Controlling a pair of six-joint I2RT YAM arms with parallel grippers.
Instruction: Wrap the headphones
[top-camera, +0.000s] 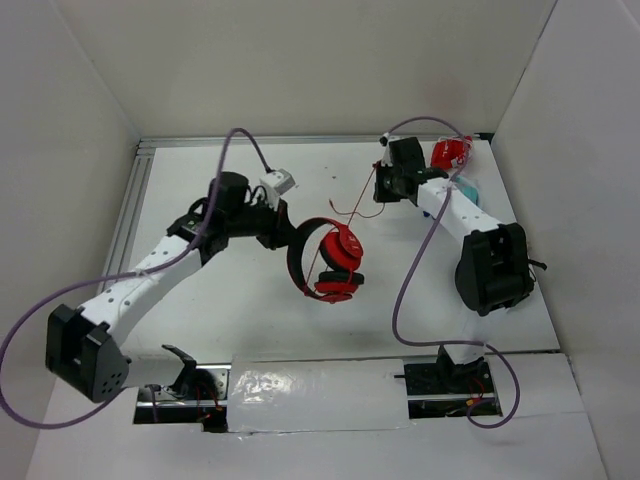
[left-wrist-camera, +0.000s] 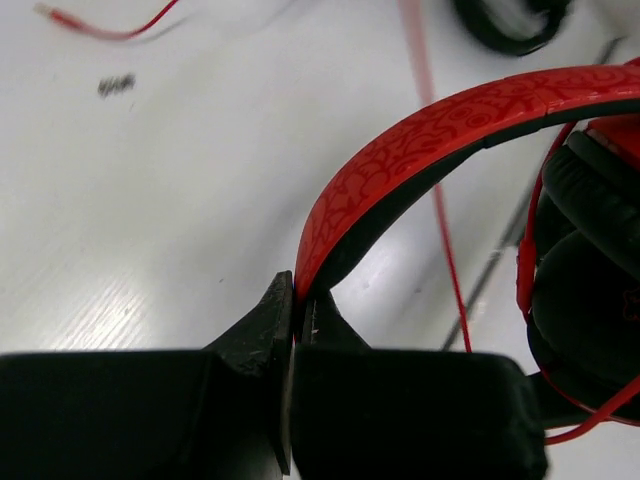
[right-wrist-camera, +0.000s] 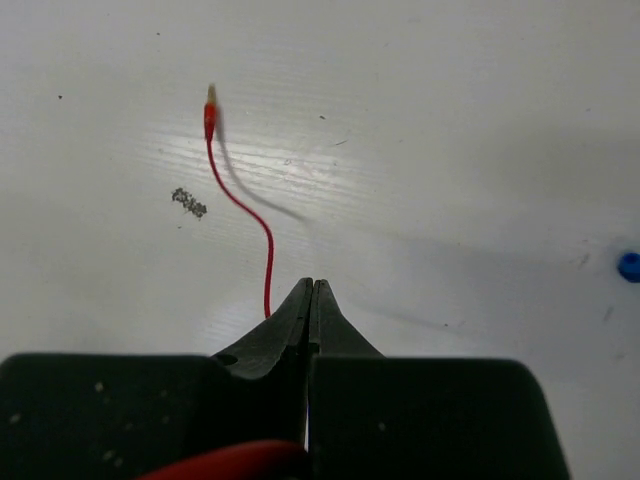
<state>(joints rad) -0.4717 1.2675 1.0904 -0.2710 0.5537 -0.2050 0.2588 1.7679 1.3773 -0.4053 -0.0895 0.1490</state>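
Observation:
The red headphones (top-camera: 330, 262) hang above the middle of the table, with my left gripper (top-camera: 290, 238) shut on the headband. In the left wrist view the patterned red headband (left-wrist-camera: 420, 130) runs out from between my shut fingertips (left-wrist-camera: 297, 300), and the black ear pads (left-wrist-camera: 590, 260) sit at the right. The thin red cable (top-camera: 352, 212) leads from the headphones to my right gripper (top-camera: 383, 190) at the back right. In the right wrist view my right gripper (right-wrist-camera: 312, 290) is shut on the cable (right-wrist-camera: 255, 225), and the plug end (right-wrist-camera: 210, 115) sticks out beyond the tips, above the table.
A small red packet (top-camera: 452, 152) and a teal packet (top-camera: 466, 188) lie at the back right, beside the right arm. White walls close in the table on three sides. A metal rail (top-camera: 130, 215) runs along the left edge. A blue dot (right-wrist-camera: 628, 266) marks the table.

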